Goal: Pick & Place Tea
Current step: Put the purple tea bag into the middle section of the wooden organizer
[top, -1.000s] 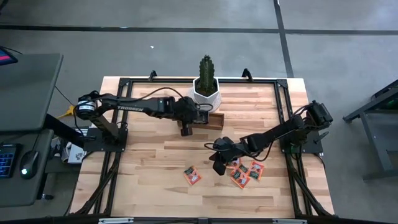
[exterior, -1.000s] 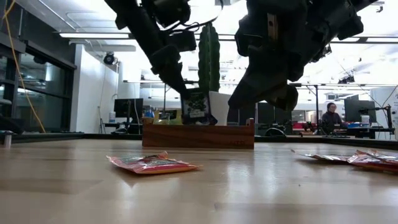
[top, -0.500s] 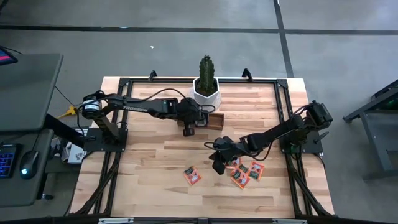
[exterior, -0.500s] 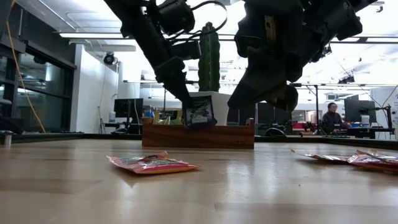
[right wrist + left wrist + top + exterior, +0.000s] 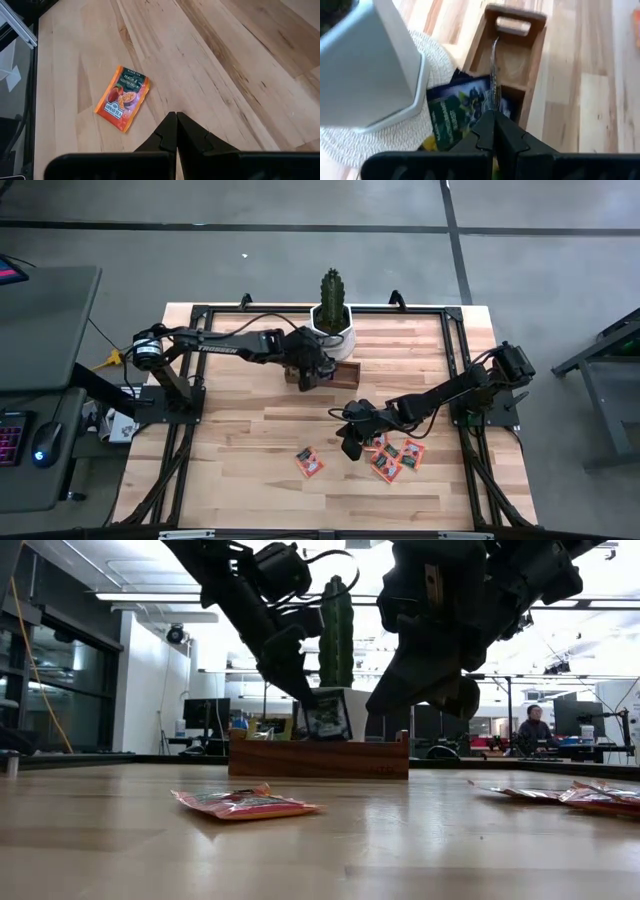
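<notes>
My left gripper (image 5: 305,377) is over the brown wooden tray (image 5: 318,757), shut on a dark tea sachet (image 5: 325,718) that shows edge-on in the left wrist view (image 5: 493,70). Other dark sachets stand leaning in a tray compartment. My right gripper (image 5: 350,448) hangs shut and holding nothing just above the table, beside a few orange-red sachets (image 5: 388,455). One more orange-red sachet (image 5: 310,463) lies flat on the table by itself; it also shows ahead of the right fingertips (image 5: 122,97). My left gripper pinches the dark sachet by its upper edge (image 5: 493,107) between the two fingers. They slant down from the table's left. The sachet hangs upright below the fingertips (image 5: 305,695), its lower edge about level with the tray's rim; whether it touches the tray I cannot tell.
A cactus in a white pot (image 5: 331,315) stands on a woven mat (image 5: 395,135) right behind the tray, close to my left gripper. A black frame (image 5: 455,330) runs around the table. Bare wood lies near the front edge. A person sits far off in the room (image 5: 533,728).
My left gripper has gone toward the table's far edge and a little right, sinking slightly and rolling, with the dark sachet. The sachet has come from in front of the tray to over it. My right gripper has kept still.
</notes>
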